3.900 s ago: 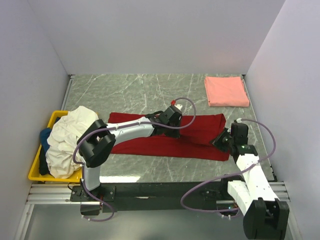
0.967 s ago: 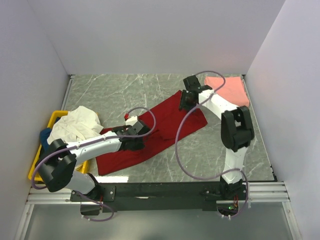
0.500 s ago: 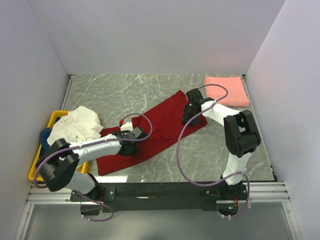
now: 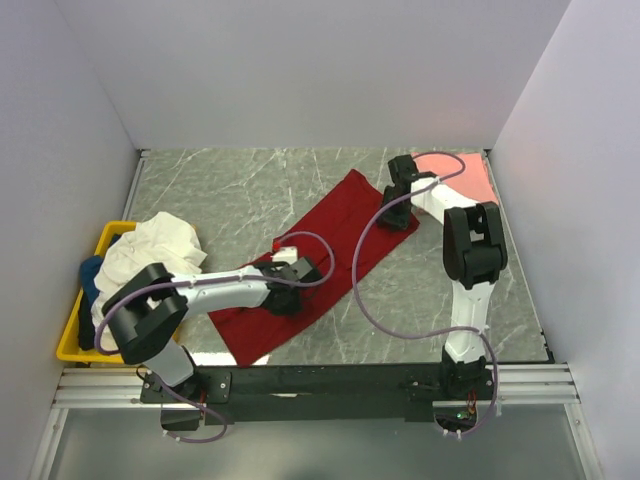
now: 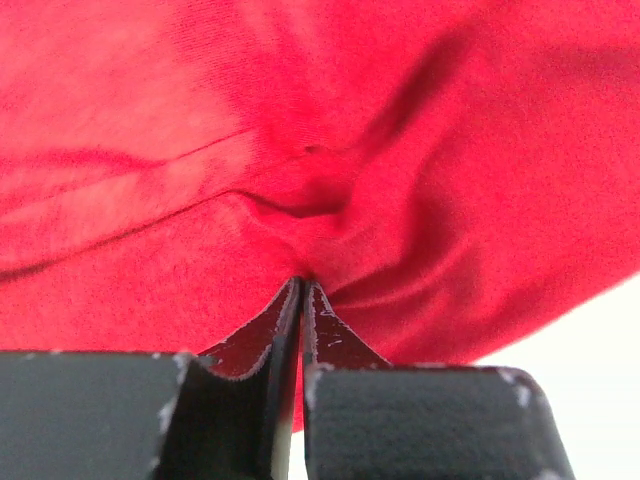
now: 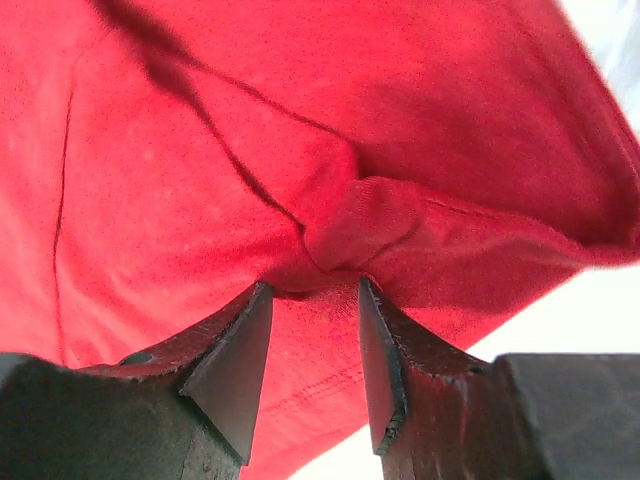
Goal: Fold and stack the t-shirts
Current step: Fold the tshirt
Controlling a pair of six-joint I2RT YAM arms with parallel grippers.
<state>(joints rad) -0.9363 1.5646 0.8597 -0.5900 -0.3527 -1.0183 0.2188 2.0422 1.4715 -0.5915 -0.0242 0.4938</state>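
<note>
The dark red t-shirt (image 4: 332,222) lies as a long slanted band on the table (image 4: 230,190), its long axis running from the near-left end to the far-right end, and each arm has its fingers down at one stretch of it. The left fingers (image 4: 293,288) are pressed together on a thin fold of it near the near-left end, with a loose tail of cloth running nearer and to their left. The right fingers (image 4: 398,207) stand partly apart over loosely creased cloth at the far-right end. A little over half the length of the shirt therefore lies between the two pairs of fingers, away and to the right of the left ones, nearer and to the left of the right ones. The band looks creased and slack, and I judge the coming move is to open the left fingers. The salmon-pink t-shirt (image 4: 466,181), already folded, lies just to the right of the right fingers. The cream-white t-shirt (image 4: 150,250) is heaped well to the left of the left fingers.
</note>
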